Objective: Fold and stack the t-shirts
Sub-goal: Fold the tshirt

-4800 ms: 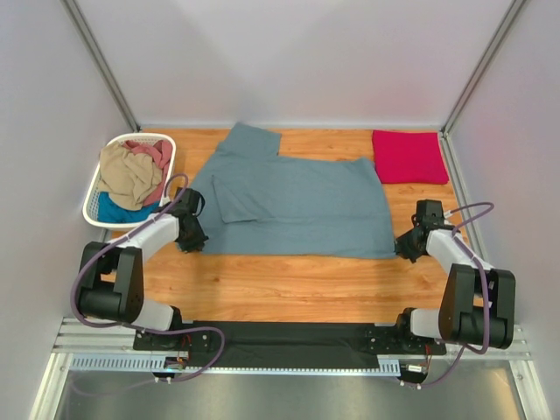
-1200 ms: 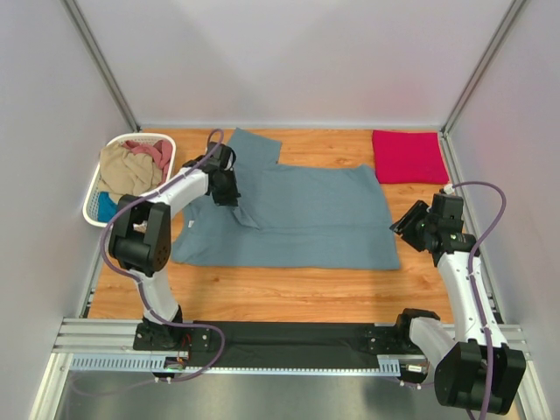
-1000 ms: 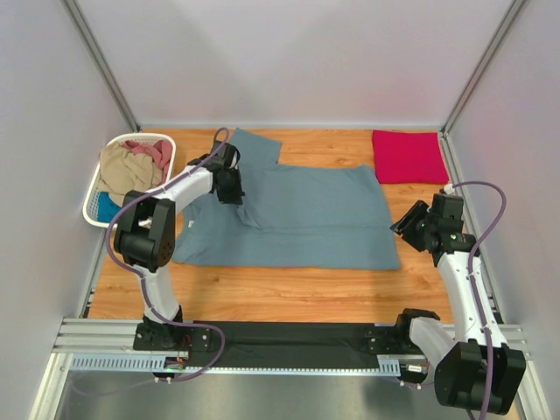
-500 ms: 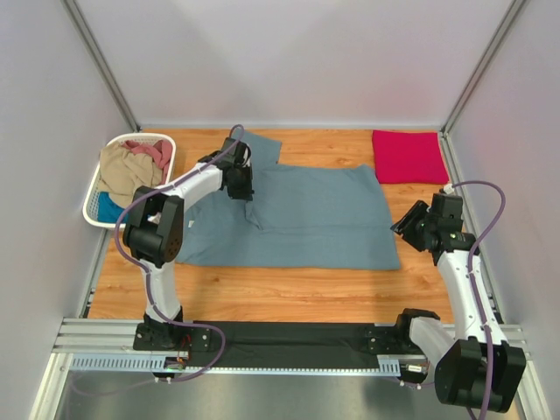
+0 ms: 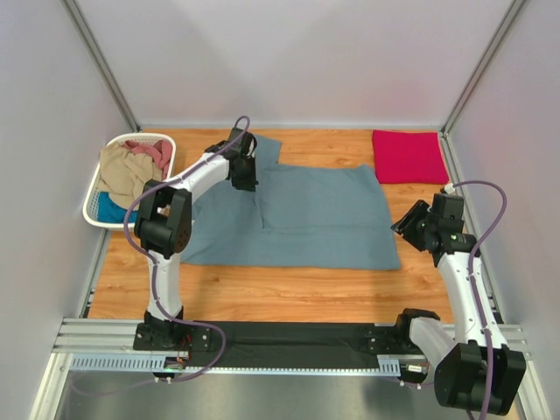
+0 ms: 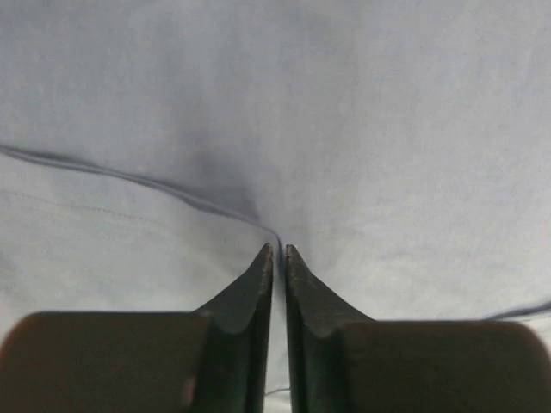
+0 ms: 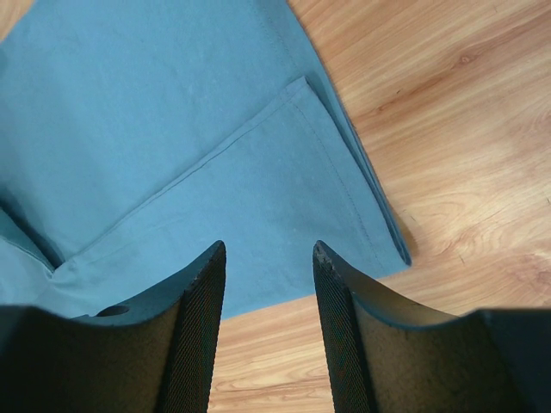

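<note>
Wood-grain bench (image 5: 289, 289) carries the large grey-blue t-shirt (image 5: 324, 223), spread flat, long side running left to right; every place below is taken from that shirt. Just off its near right corner: right gripper (image 7: 268, 249) hangs above the bench, fingers parted to a middling gap, nothing between them. The wrist view looks down past them onto the shirt's hemmed corner, where one layer lies folded over another, with bare wood beside it. Farther in, over the shirt's far left part by the sleeve: left gripper (image 6: 278, 248), arm stretched well out from its base. Its fingers are drawn almost together, only a sliver between them, tips set at the end of a raised crease in the cloth. Cannot tell whether any fabric is pinched. Left of the shirt, apart from it: white slatted basket (image 5: 90, 206) holding a tan t-shirt (image 5: 127, 172) on top, a dusty-pink t-shirt (image 5: 154, 150) behind, a bright-blue t-shirt (image 5: 111, 210) beneath. Beyond the shirt's far right corner, not touching it: crimson-pink t-shirt (image 5: 409, 156), folded to a neat rectangle.
</note>
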Controlling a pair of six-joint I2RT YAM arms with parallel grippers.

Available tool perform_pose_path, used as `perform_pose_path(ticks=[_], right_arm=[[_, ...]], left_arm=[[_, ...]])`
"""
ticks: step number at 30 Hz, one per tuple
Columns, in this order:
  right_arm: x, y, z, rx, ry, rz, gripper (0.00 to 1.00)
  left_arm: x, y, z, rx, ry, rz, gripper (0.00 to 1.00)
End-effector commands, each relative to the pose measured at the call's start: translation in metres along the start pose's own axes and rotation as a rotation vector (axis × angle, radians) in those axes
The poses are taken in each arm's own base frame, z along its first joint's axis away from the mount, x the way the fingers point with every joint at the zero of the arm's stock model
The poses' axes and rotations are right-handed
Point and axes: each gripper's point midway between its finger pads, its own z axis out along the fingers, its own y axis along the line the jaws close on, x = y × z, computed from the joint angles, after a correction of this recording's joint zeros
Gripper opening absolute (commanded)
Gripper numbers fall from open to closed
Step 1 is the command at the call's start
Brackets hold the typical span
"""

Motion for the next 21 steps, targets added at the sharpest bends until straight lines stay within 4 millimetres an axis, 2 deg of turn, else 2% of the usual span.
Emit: perform_pose_path(ticks=[1, 3, 4, 6, 7, 8, 9, 10, 11, 12, 14, 15, 17, 18, 20, 21], right_arm=[[-0.016, 0.012, -0.012, -0.038, -0.065, -0.022, 0.47], [-0.016, 0.014, -0.013, -0.046, -0.06, -0.016, 0.47], [-0.014, 0.017, -0.013, -0.06, -0.047, -0.013, 0.47], [-0.012, 0.021, -0.013, -0.08, -0.035, 0.001, 0.47], [-0.007, 0.023, -0.012, -0.096, -0.015, 0.006, 0.47], [-0.005, 0.024, -0.011, -0.102, -0.003, 0.011, 0.48], [-0.002, 0.025, -0.01, -0.111, 0.009, 0.018, 0.48], [0.003, 0.024, -0.007, -0.108, 0.028, 0.022, 0.47], [0.006, 0.023, -0.005, -0.106, 0.039, 0.03, 0.47], [0.008, 0.024, -0.002, -0.112, 0.047, 0.035, 0.47], [0.023, 0.02, 0.008, -0.106, 0.102, 0.06, 0.45], [0.03, 0.02, 0.012, -0.104, 0.125, 0.066, 0.43], [0.044, 0.017, 0.024, -0.089, 0.179, 0.082, 0.37], [0.05, 0.017, 0.026, -0.084, 0.198, 0.076, 0.34], [0.058, 0.011, 0.033, -0.053, 0.226, 0.082, 0.29], [0.066, 0.002, 0.038, -0.009, 0.259, 0.091, 0.29]], left_arm=[[-0.012, -0.016, -0.016, 0.048, -0.031, 0.016, 0.19], [-0.017, -0.02, -0.03, 0.067, -0.056, 0.022, 0.23], [-0.023, -0.021, -0.047, 0.072, -0.089, 0.03, 0.26], [-0.026, -0.016, -0.067, 0.046, -0.115, 0.044, 0.31], [-0.016, -0.009, -0.077, 0.011, -0.081, 0.044, 0.31], [-0.018, -0.001, -0.096, -0.03, -0.108, 0.038, 0.32], [-0.001, 0.01, -0.097, -0.069, -0.072, 0.027, 0.33], [0.007, 0.019, -0.113, -0.104, -0.075, 0.017, 0.33], [0.019, 0.026, -0.117, -0.125, -0.059, 0.009, 0.33], [0.047, 0.04, -0.111, -0.165, 0.0, -0.011, 0.34], [0.071, 0.055, -0.121, -0.209, 0.019, -0.047, 0.34], [0.1, 0.07, -0.114, -0.252, 0.077, -0.06, 0.34], [0.121, 0.081, -0.115, -0.276, 0.101, -0.12, 0.33], [0.143, 0.092, -0.112, -0.309, 0.145, -0.132, 0.33], [0.156, 0.109, -0.115, -0.379, 0.154, -0.179, 0.33], [0.166, 0.117, -0.116, -0.406, 0.172, -0.201, 0.34]])
